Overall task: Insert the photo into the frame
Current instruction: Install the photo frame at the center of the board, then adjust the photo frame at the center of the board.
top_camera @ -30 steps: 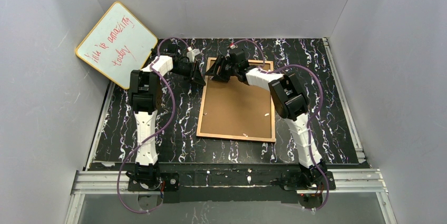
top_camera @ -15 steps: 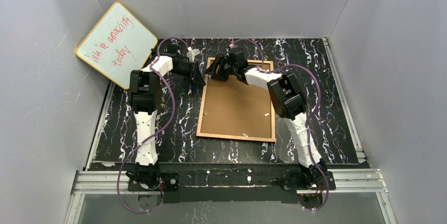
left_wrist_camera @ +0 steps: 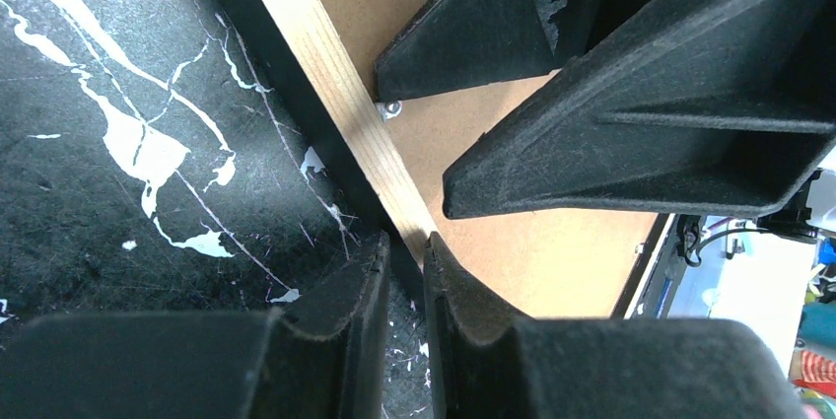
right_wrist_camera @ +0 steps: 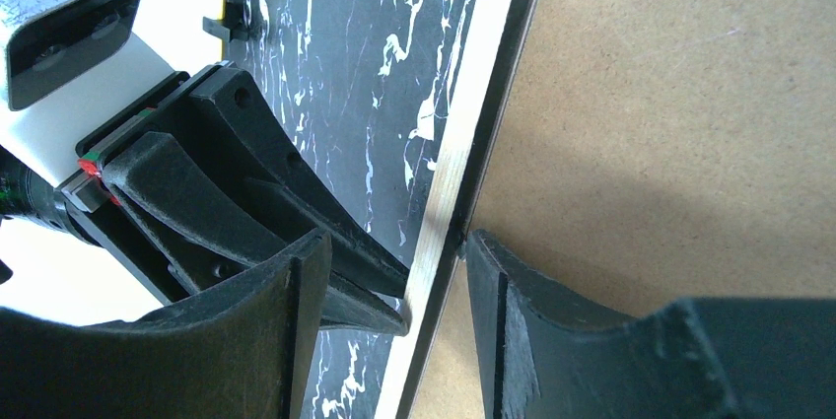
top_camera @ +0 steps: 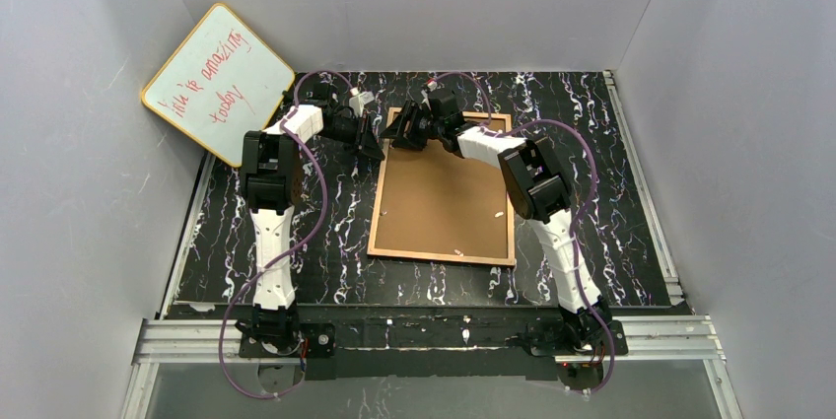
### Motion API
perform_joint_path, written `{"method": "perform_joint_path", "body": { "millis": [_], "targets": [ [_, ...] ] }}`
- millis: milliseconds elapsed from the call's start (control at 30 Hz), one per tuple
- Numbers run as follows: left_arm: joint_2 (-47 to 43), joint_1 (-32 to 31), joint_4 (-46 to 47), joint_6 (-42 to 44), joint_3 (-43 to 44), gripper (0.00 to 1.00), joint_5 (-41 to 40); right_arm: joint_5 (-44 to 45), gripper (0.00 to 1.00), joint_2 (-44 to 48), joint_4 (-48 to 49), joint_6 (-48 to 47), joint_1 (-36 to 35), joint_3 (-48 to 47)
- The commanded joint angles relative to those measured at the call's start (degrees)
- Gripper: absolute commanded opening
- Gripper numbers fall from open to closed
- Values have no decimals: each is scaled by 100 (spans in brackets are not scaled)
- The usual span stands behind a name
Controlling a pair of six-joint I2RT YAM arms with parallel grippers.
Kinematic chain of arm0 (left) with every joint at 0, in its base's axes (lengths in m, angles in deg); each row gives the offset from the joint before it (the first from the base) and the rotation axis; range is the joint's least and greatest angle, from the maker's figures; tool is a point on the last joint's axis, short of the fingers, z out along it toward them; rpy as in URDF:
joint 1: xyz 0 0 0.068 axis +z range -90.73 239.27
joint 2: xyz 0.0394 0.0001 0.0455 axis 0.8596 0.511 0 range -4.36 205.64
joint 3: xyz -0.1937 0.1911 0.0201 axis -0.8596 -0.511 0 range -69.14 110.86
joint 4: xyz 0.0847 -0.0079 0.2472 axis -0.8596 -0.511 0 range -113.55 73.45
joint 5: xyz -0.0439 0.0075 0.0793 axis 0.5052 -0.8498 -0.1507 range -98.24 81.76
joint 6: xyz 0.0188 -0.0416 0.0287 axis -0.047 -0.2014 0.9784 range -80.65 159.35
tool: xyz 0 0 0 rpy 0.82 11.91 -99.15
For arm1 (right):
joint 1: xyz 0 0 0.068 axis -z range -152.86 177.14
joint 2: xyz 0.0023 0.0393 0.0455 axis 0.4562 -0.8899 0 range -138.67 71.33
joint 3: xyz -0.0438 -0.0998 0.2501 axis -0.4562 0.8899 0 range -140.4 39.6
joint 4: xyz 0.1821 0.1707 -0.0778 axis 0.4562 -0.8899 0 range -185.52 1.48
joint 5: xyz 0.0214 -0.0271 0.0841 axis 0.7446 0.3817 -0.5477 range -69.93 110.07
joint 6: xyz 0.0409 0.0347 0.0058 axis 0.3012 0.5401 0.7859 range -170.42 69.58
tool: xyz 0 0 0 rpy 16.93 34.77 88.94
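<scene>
The frame (top_camera: 441, 258) lies face down in the middle of the table, its light wood back up. A brown backing panel (top_camera: 444, 202) sits inside it. The photo is out of view. My left gripper (top_camera: 375, 151) is at the frame's far-left corner. In the left wrist view the left gripper (left_wrist_camera: 404, 242) is shut on the outer edge of the wood rail (left_wrist_camera: 325, 74). My right gripper (right_wrist_camera: 396, 239) is open and straddles the same rail (right_wrist_camera: 473, 74). One of its fingers rests on the panel (right_wrist_camera: 670, 94) at the rail's inner edge, the other is outside, above the left fingers (right_wrist_camera: 296, 212).
A yellow-edged whiteboard (top_camera: 219, 82) with red writing leans against the left wall at the back. The black marbled tabletop (top_camera: 296, 242) surrounds the frame. Grey walls close in the left, back and right sides. Both arms crowd the frame's far-left corner.
The left jaws have closed a little more on the rail. The right wrist has crept slightly toward the far-left corner. The frame has not moved.
</scene>
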Motion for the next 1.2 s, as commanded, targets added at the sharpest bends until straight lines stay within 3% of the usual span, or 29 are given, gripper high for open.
{"method": "perform_joint_path", "body": {
  "millis": [0,267,500,600,700,900,1167],
  "targets": [
    [145,-247,-345,387,-389,13,-838,-154,61,-47,-14,-158,-17,-163],
    [30,-247,-386,405,-422,13,-876,-317,64,-50,-448,-490,127,-756],
    [-301,-178,-759,730,-455,16,-1046,180,73,1144,-360,-711,694,238],
    [-545,-151,-1037,1013,-542,19,-1176,660,82,1954,-460,-825,1036,969],
    [-872,-150,-1141,1306,-996,24,-1339,1358,89,2823,-688,-972,1451,1899],
    [-1614,-263,-1148,1862,-2309,27,-1749,2240,93,3952,-906,-915,2501,3494],
    [-2454,-686,-982,2472,-3764,27,-2292,1566,94,3216,-1092,-964,2682,3391]
  ]
}}
